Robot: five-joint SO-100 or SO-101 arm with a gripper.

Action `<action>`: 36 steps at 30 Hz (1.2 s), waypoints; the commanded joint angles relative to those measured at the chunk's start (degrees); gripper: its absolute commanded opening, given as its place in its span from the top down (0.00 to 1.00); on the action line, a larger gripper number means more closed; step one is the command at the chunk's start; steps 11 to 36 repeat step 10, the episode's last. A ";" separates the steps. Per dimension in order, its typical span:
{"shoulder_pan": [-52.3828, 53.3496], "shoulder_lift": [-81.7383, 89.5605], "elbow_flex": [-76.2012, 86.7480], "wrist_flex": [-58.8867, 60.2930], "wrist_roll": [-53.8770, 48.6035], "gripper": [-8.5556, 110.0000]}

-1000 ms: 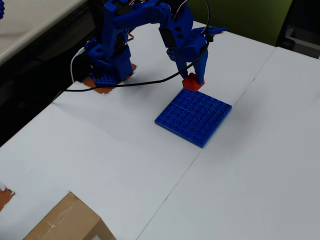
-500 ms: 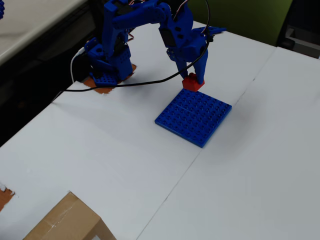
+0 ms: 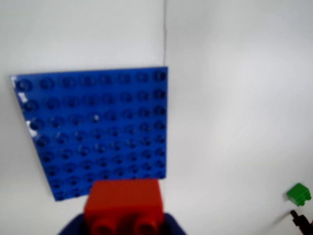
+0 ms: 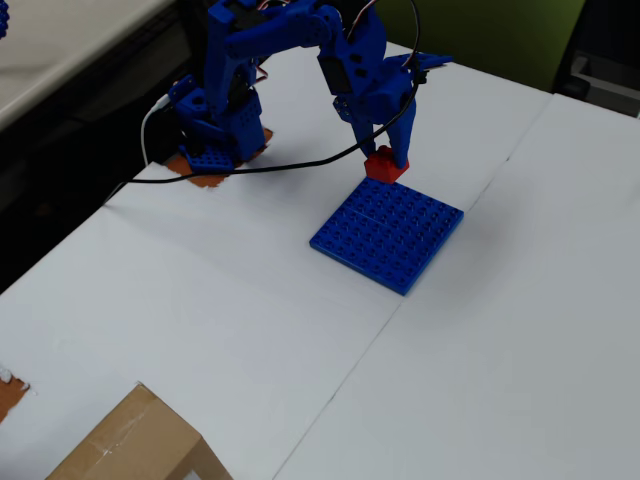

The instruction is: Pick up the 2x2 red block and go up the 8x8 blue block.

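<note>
Nothing has visibly changed over the last second: in the overhead view the arm, the 2x2 red block (image 4: 381,164) and the 8x8 blue block (image 4: 388,233) sit exactly where they did a sec ago, so the arm is paused, not travelling.

The end effector (image 4: 385,160) is clenched on the red block, fingers on either side of it. The red block sits just past the blue block's far edge (the edge nearest the arm base), abt over that edge, not over the middle. Whether it's lifted clear of the desk (image 4: 200,300) or resting on it I can't tell from above.

The wrist view backs this up: the red block (image 3: 123,204) fills the bottom centre, with the blue block (image 3: 98,129) spread out ahead of it, all studs bare.

What the stillness means, IMO: the pick looks done, the placing isn't. The next move needs a forward carry over the blue block, w/ the red block's underside lined up to the stud grid before lowering.

A small green block (image 3: 299,193) lies well to the right of the blue block in the wrist view; irrelevant here.
</note>
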 commanded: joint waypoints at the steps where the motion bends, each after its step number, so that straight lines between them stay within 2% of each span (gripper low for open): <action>1: 0.26 0.62 -2.64 0.35 -9.58 0.90; 36: 0.35 0.53 -2.64 0.26 -10.02 0.90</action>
